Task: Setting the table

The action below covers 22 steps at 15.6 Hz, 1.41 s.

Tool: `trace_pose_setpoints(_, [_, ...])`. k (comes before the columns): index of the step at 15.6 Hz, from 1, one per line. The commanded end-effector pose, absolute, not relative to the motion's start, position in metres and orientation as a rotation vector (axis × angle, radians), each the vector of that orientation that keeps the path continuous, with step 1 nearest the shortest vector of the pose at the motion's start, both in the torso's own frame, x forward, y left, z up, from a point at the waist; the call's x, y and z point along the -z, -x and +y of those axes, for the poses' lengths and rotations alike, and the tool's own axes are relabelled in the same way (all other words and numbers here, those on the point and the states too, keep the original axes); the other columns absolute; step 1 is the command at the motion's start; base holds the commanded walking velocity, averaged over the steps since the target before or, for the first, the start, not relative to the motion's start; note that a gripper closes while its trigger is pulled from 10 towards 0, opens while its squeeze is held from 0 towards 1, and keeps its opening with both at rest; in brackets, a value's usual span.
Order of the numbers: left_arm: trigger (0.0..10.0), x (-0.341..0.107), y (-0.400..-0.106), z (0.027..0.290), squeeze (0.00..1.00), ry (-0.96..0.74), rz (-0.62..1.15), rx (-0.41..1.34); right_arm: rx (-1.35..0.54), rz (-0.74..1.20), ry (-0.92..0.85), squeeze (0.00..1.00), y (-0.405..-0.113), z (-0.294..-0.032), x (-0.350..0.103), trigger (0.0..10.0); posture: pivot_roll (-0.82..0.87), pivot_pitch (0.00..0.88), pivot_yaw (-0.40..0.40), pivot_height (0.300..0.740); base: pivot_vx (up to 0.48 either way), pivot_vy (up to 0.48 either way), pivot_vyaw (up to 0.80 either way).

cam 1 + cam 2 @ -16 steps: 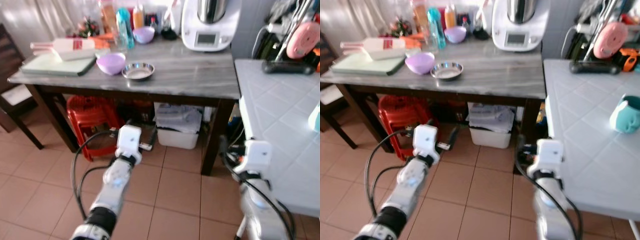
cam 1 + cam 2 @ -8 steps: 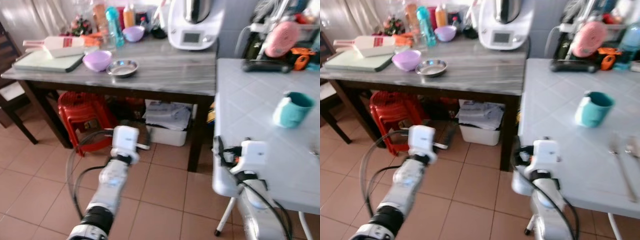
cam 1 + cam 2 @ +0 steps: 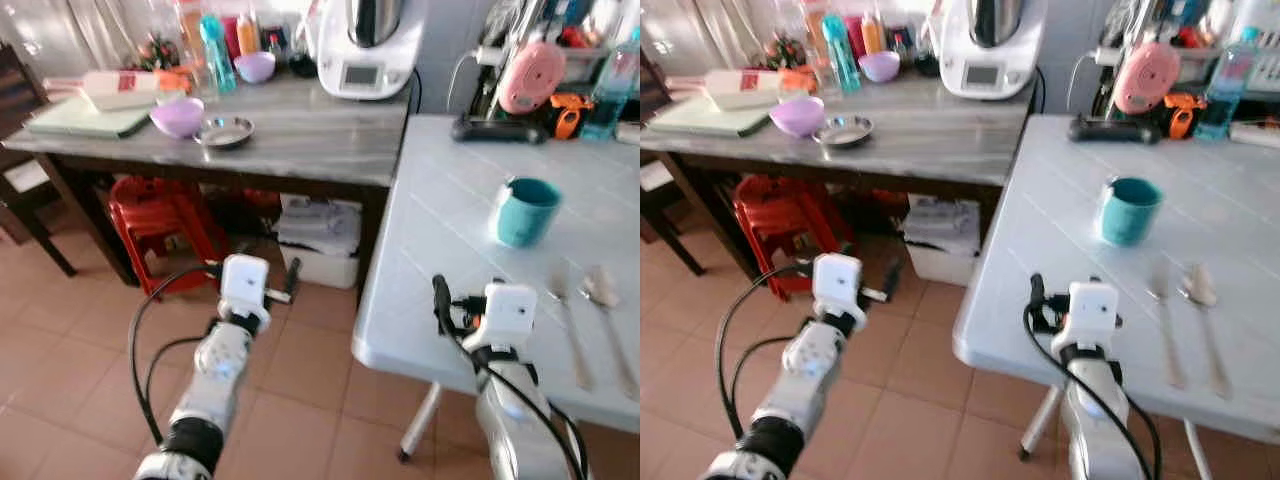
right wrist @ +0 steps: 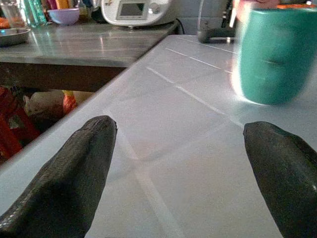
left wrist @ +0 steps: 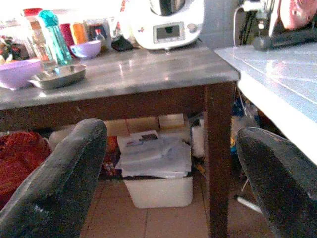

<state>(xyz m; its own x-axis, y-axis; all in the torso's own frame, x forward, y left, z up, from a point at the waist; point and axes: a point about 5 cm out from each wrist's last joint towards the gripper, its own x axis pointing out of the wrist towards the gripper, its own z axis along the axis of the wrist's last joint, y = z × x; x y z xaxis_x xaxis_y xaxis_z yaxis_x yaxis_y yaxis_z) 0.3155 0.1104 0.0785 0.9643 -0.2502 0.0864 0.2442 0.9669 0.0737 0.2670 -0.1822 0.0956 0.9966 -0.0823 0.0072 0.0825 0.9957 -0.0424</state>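
A white tiled table (image 3: 450, 230) stands on the right. On it are a teal mug (image 3: 525, 209), a fork (image 3: 566, 322) and a spoon (image 3: 603, 296). My right gripper (image 4: 178, 126) is open and empty, low over the table's near corner, and points to the left of the teal mug (image 4: 275, 54) a short way ahead. My left gripper (image 5: 171, 134) is open and empty too. It hangs above the tiled floor and faces the underside of a grey wooden table (image 3: 330, 140). That table carries a purple bowl (image 3: 178, 115) and a metal bowl (image 3: 225, 130).
A white kitchen machine (image 3: 360, 45), bottles and a cutting board (image 3: 75, 118) crowd the grey table. Red stools (image 3: 160, 225) and a white bin (image 3: 320, 255) sit beneath it. A dark chair (image 3: 25, 185) is at the far left. A pink fan (image 3: 528, 75) stands on the far end of the white table.
The whole view has swung right, so the white table, mug, fork and spoon now show more fully. My right gripper now hangs over the table's corner; both grippers stay open.
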Motion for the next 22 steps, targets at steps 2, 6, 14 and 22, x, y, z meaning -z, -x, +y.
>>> trace_pose_setpoints(2, [10.0, -0.082, -0.316, 0.102, 0.0, -0.066, -0.108, 0.284, 0.104, -0.013, 0.055, 0.0, -0.266, -0.187, -0.098, 10.0, -0.07, 0.0, 0.076, 0.74, 0.0, -0.358, 0.0])
trace_pose_setpoints(6, [10.0, -0.082, -0.315, 0.1, 0.0, -0.065, -0.114, 0.293, 0.113, -0.01, 0.063, 0.0, -0.265, -0.188, -0.097, 10.0, -0.07, 0.0, 0.077, 0.74, 0.0, -0.341, 0.0])
trace_pose_setpoints(14, [10.0, -0.067, -0.302, 0.096, 0.0, -0.013, -0.027, 0.583, 0.12, 0.007, 0.05, 0.0, -0.262, -0.187, -0.093, 10.0, -0.07, 0.0, 0.084, 0.74, 0.0, 0.0, 0.0])
trace_pose_setpoints(22, [10.0, -0.067, -0.29, 0.094, 0.0, 0.01, -0.045, 0.806, 0.118, 0.05, 0.033, 0.0, -0.264, -0.188, -0.086, 10.0, -0.06, 0.0, 0.081, 0.74, 0.0, 0.0, 0.0])
